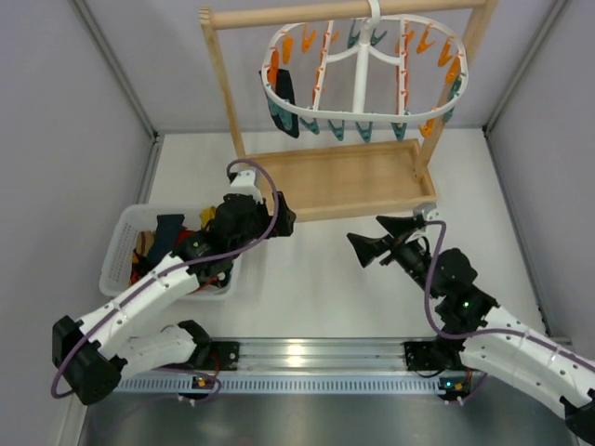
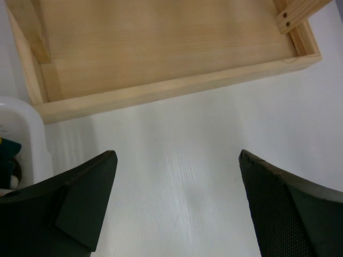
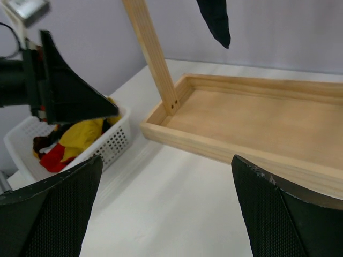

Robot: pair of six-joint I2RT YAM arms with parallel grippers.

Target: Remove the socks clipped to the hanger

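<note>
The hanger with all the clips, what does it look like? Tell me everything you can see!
The hanger is a white oval frame that looks plastic, with cross bars inside. Its hook hangs on the top bar of the wooden rack. Orange and teal clips dangle all around it. One dark sock is clipped at its left side; the other clips look empty.

A robotics lab: grey partition walls enclose a white table and mounting rail.
</note>
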